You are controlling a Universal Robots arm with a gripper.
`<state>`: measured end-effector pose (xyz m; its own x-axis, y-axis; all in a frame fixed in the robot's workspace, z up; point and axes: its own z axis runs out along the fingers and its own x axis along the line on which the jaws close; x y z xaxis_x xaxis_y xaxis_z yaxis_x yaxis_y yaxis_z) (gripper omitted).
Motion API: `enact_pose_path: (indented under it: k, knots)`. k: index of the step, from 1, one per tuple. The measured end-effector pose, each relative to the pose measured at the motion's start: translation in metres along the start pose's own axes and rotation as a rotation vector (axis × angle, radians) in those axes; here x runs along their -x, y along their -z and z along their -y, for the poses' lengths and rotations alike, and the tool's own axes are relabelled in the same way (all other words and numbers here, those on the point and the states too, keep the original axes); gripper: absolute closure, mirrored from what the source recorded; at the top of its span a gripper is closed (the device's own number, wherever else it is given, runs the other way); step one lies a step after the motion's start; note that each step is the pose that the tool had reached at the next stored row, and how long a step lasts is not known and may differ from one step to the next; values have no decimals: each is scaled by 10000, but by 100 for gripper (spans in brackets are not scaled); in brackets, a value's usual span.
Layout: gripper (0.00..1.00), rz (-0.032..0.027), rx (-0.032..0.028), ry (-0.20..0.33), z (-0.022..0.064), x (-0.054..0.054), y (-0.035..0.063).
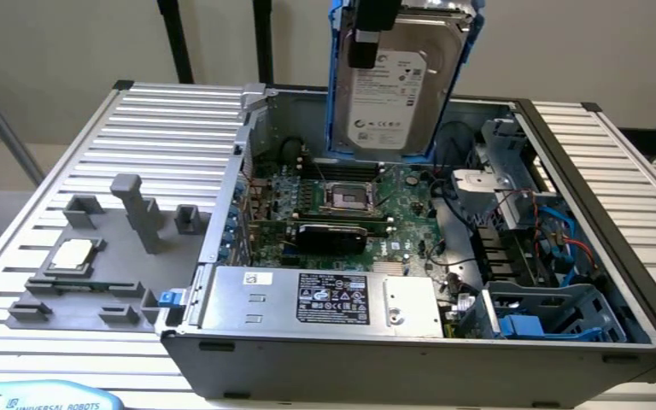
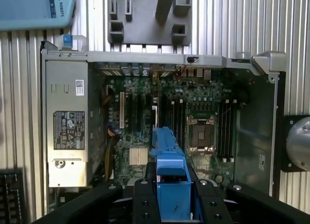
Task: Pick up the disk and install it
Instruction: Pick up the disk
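Black fingers (image 2: pixel 144 200) of the gripper (image 2: pixel 175 197) sit closest to the wrist camera, closed partway on either side of the blue carrier frame (image 2: pixel 169 153) that runs out between them; the jaws are neither wide apart nor fully together, and they clamp the disk (image 1: pixel 395 94) across its thickness; in the exterior view the disk hangs upright in the air, its white label with black print and a green logo turned to the camera, one black finger lying against the upper part of that face; it is held above the open computer case (image 1: pixel 419 363), over the rear part of the motherboard (image 1: pixel 340 179), clear of the board as far as can be told; below it lies the processor socket (image 1: pixel 345 199); the grey power-supply box (image 1: pixel 322 297) with its black label fills the near corner of the case on the exterior view's left, and a blue-grey drive cage (image 1: pixel 556 312) occupies the near corner on the exterior view's right, with red and blue cables (image 1: pixel 567 243) just behind it; the case rests on a ribbed metal table (image 1: pixel 180 111); beside the case, on the exterior view's left, a grey fixture plate (image 1: pixel 134 265) carries a small square silver processor chip (image 1: pixel 74 254), well apart from the disk; a light blue teach pendant (image 1: pixel 32 397) lies at the table's near edge.
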<state>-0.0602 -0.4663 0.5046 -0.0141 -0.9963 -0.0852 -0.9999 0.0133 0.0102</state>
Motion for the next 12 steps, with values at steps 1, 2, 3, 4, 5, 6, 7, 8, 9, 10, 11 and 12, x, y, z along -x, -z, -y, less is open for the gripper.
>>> enact_pose_path:
  k: [1, 2, 3, 4, 5, 6, 7, 8, 9, 10, 11, 12]
  knots:
    - [67, 0, 0, 1, 35, -21, 2]
    - [67, 0, 0, 1, 69, -43, 5]
    - [67, 2, 0, 0, 103, -64, 6]
    - [67, 2, 0, 0, 139, -87, 9]
    - [67, 2, 0, 1, 173, -108, 11]
    - [67, 2, 0, 0, 206, -130, 13]
    - [67, 2, 0, 0, 241, -152, 15]
    - [67, 2, 0, 1, 273, -174, 18]
    - [67, 2, 0, 2, 304, -197, 20]
    - [67, 2, 0, 1, 334, -222, 23]
    - [67, 2, 0, 0, 362, -247, 25]
    - [67, 2, 0, 0, 388, -272, 27]
